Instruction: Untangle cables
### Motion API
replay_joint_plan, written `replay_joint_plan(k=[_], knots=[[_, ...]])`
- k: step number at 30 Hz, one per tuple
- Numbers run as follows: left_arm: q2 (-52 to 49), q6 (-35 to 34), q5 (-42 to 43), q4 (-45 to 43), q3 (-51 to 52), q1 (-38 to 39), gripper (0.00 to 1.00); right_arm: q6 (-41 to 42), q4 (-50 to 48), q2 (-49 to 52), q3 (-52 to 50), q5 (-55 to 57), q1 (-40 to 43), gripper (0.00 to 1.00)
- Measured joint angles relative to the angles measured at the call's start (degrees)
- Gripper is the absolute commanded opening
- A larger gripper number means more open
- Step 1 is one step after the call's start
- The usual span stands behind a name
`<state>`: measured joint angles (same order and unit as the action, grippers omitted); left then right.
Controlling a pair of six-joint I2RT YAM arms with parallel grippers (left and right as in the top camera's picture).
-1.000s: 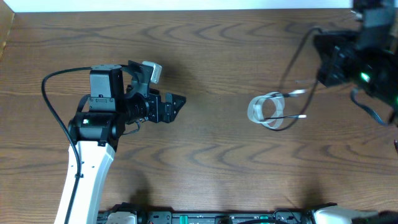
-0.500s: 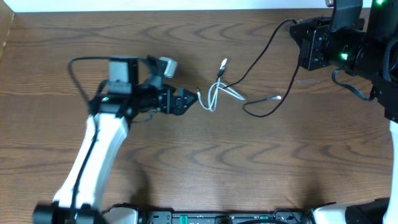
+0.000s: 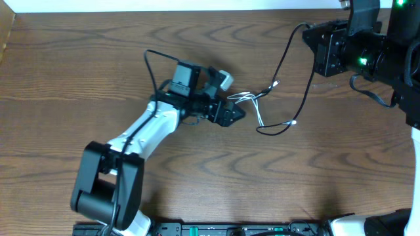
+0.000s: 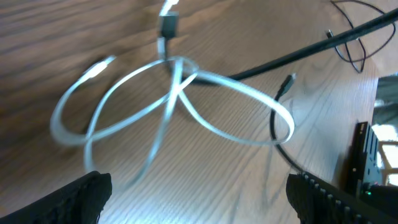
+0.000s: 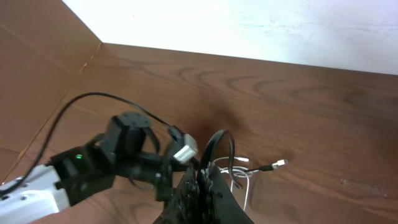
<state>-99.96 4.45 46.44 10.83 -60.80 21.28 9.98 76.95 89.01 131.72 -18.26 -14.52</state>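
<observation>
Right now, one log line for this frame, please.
left tool: open, at white cable | right tool: shut on black cable | status: overlapping, not separated

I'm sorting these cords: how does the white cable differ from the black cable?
The white cable lies in bunched loops on the table; the black cable stretches out long. The white cable is free, while the black cable rises to the right gripper. Both have small plugs and cross.

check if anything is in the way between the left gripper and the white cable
Nothing visible. The open left gripper faces the white cable directly; the black cable lies beyond and beside the white loops, not in between.
</observation>
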Motion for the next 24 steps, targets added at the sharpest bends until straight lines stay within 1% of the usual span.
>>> replay_joint_plan(k=[6, 9, 10, 12, 13, 14, 15, 16, 17, 24], knots=[[-2.0, -0.1, -0.6, -7.2, 0.1, 3.5, 0.94, -0.3, 1.2, 0.0, 0.0, -1.3, 0.0, 0.01], [-2.1, 0.5, -2.8, -8.5, 0.1, 4.3, 0.9, -0.6, 1.9, 0.0, 0.0, -1.8, 0.0, 0.01], [-2.1, 1.0, -3.8, -8.5, 0.1, 4.5, 0.88, -0.7, 2.0, 0.0, 0.0, -1.9, 0.0, 0.01], [-2.1, 1.7, -6.3, -8.5, 0.1, 4.6, 0.77, -1.0, 2.5, 0.0, 0.0, -2.1, 0.0, 0.01], [-2.1, 1.9, -7.5, -8.4, 0.1, 4.6, 0.75, -1.1, 2.7, 0.0, 0.0, -2.2, 0.0, 0.01], [-2.1, 2.2, -8.7, -8.2, 0.1, 4.6, 0.75, -1.3, 2.8, 0.0, 0.0, -2.2, 0.0, 0.01], [-2.1, 2.6, -9.8, -7.9, 0.1, 4.6, 0.77, -1.4, 2.8, 0.0, 0.0, -2.4, 0.0, 0.01], [-2.1, 2.9, -10.8, -7.7, 0.1, 4.6, 0.84, -1.4, 2.8, 0.0, 0.0, -2.4, 0.0, 0.01], [-2.1, 3.4, -11.6, -7.5, 0.1, 4.6, 0.86, -1.5, 2.8, 0.0, 0.0, -2.4, 0.0, 0.01], [-2.1, 3.2, -14.9, -6.8, 0.1, 4.7, 0.86, -1.5, 2.7, 0.0, 0.0, -2.6, 0.0, 0.01]])
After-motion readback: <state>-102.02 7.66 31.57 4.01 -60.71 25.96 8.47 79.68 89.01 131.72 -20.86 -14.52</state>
